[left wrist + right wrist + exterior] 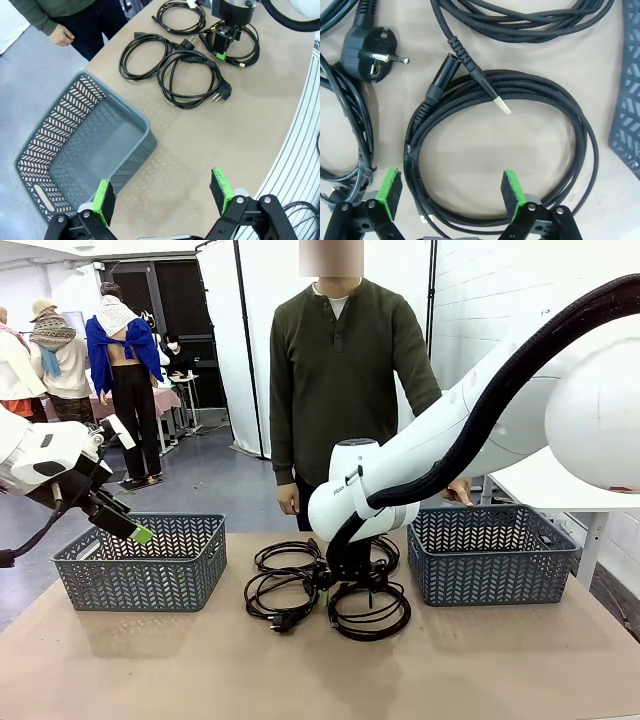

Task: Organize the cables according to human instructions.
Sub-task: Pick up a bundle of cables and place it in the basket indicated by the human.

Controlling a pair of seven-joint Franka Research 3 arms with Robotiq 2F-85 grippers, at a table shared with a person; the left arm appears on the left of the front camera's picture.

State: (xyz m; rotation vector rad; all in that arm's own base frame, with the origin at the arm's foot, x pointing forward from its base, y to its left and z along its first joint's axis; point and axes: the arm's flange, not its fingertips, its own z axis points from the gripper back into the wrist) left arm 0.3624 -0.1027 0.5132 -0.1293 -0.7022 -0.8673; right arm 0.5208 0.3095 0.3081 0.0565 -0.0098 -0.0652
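A: Where are the 4 thin black coiled cables (290,590)?
B: On the tan counter (200,670), between 2 grey lattice plastic baskets (485,560).
A: The right arm's green-padded fingers (512,192)?
B: Spread wide, empty, over 1 braided coil (570,115).
A: The left fingers (220,187)?
B: Wide apart, empty, above the left basket (75,150).
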